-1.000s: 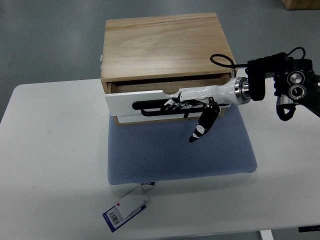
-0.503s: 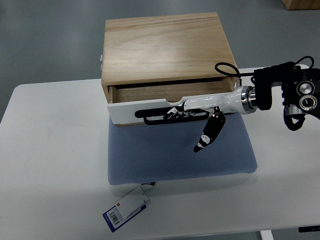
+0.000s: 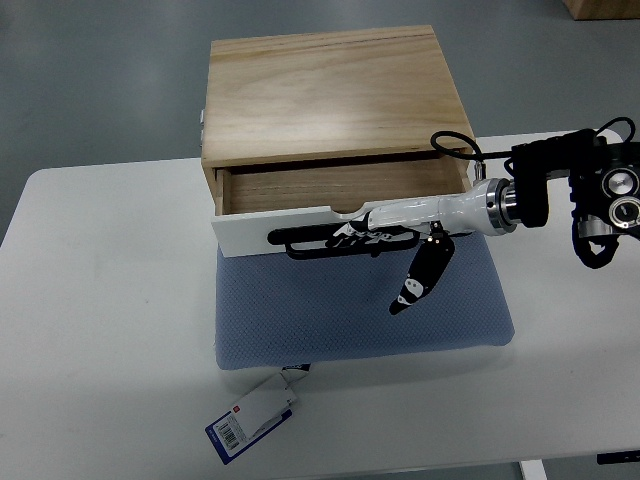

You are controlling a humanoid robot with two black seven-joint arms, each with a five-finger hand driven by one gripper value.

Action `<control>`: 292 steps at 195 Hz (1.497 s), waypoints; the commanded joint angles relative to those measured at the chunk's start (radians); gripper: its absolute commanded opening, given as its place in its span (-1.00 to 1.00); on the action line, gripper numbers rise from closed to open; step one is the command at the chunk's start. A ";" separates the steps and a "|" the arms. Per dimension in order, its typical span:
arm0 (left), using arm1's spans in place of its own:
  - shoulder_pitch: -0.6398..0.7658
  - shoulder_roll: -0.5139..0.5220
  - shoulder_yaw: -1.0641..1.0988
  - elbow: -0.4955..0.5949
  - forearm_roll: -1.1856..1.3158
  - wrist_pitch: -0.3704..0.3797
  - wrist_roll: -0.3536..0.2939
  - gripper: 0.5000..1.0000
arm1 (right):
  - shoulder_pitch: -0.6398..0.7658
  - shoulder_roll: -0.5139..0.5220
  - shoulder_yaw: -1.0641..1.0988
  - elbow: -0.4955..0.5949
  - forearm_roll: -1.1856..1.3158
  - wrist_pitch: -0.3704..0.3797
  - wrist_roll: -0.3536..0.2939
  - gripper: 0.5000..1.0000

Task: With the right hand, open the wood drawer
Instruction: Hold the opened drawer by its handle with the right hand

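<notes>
A light wood box stands at the back of a white table. Its drawer has a white front and a black handle, and it is pulled partly out, showing its wooden inside. My right hand comes in from the right edge. Its fingers are curled around the black handle, and the thumb hangs down over the mat. The left arm does not show.
A blue-grey mat lies under and in front of the box. A blue and white tag lies on the table by the mat's near left corner. The table's near edge is close below.
My right hand has pulled the drawer further out toward me. The gap behind the white front has grown wider, and the arm has moved a little toward the table's near edge.
</notes>
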 commanded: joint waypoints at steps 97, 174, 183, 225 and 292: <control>0.000 0.000 0.000 0.000 0.000 0.000 0.000 1.00 | 0.007 0.007 0.000 -0.004 -0.001 -0.040 -0.002 0.69; 0.000 0.000 -0.001 0.000 0.000 0.000 0.000 1.00 | -0.002 0.016 -0.003 -0.007 -0.013 -0.112 0.000 0.69; -0.002 0.000 0.000 0.000 0.000 0.000 0.000 1.00 | -0.002 0.016 -0.003 -0.007 -0.013 -0.111 0.000 0.69; 0.000 0.000 0.000 0.000 0.000 0.000 0.000 1.00 | -0.003 0.013 -0.001 -0.007 -0.013 -0.114 0.001 0.69; 0.000 0.000 0.000 0.000 0.000 0.000 0.000 1.00 | -0.023 0.011 0.002 -0.007 -0.011 -0.152 0.009 0.68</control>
